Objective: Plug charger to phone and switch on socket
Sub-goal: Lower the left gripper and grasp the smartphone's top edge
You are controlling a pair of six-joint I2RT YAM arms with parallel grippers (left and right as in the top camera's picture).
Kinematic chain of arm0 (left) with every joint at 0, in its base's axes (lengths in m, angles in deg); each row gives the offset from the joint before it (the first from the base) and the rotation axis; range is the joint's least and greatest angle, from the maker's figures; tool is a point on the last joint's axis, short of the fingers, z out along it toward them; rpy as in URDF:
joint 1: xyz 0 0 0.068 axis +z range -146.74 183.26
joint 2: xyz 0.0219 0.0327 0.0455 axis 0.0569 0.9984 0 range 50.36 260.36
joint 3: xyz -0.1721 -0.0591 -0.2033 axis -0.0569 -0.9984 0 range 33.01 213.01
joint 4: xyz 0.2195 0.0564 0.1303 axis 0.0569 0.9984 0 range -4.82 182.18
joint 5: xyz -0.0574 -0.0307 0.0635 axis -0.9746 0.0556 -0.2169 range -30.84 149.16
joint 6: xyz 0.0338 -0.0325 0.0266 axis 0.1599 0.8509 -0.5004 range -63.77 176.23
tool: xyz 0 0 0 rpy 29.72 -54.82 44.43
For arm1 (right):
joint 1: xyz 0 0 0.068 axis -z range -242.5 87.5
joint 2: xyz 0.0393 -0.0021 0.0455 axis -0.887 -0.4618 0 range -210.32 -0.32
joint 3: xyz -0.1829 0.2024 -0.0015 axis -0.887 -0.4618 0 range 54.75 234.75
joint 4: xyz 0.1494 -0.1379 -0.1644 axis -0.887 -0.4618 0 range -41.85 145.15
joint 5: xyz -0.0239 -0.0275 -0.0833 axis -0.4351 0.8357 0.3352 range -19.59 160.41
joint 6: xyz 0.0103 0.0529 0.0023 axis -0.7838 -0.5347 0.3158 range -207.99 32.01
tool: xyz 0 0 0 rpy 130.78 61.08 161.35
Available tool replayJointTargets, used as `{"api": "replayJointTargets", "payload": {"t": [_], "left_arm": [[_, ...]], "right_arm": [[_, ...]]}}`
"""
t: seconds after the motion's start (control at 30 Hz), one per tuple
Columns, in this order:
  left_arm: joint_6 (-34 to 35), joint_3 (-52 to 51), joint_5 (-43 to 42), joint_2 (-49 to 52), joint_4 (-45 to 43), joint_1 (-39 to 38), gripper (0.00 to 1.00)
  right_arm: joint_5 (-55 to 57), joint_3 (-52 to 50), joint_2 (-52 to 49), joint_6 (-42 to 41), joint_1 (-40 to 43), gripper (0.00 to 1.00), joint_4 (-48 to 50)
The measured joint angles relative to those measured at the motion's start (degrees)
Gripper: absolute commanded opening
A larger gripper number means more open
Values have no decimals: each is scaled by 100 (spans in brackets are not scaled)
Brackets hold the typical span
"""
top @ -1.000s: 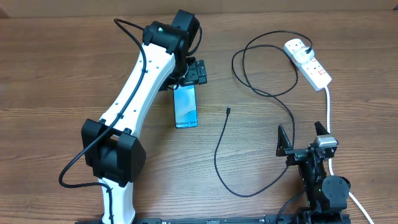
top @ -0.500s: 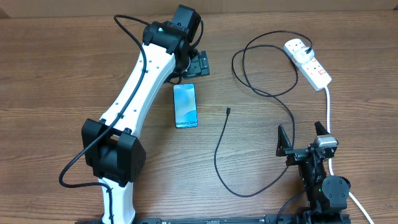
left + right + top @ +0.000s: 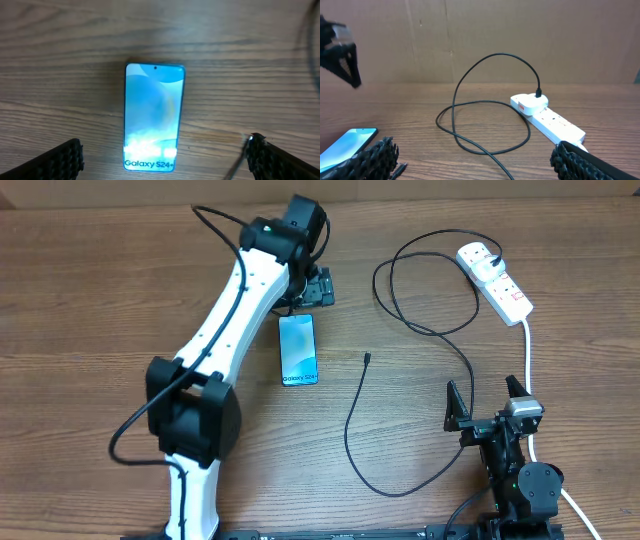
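My left gripper point(image 3: 317, 288), spread wide and holding nothing, hovers just beyond the phone point(image 3: 298, 349), which lies flat on the tabletop point(image 3: 90, 300). My right gripper point(image 3: 487, 402) is likewise spread and empty, well apart.

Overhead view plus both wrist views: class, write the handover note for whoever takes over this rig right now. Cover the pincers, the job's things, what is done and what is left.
Left pincer: open, empty, hovering just beyond the phone's far end.
Right pincer: open, empty, raised near the table's front edge.
Phone: lying flat, screen lit, nothing plugged in.
Charger: connector tip lies loose on the table right of the phone; the other end sits in the socket.
Done: plug end appears seated in the socket.
Left: put the tip into the phone and press the switch, whose state cannot be told.
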Motion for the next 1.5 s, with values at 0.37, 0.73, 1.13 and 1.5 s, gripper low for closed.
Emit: {"api": "replayJointTargets", "payload": {"t": [0.37, 0.73, 1.13, 1.5], "left_arm": [[-297, -22, -15, 629, 382, -35, 100], [-424, -31, -201, 1093, 597, -37, 100], [-654, -31, -483, 1097, 546, -9, 100], [-608, -31, -483, 1097, 535, 195, 100]], "right_arm": [[2, 0, 0, 2, 0, 100, 0], [2, 0, 0, -2, 0, 100, -2], [2, 0, 0, 2, 0, 100, -4], [0, 0, 0, 0, 0, 100, -2]]}}
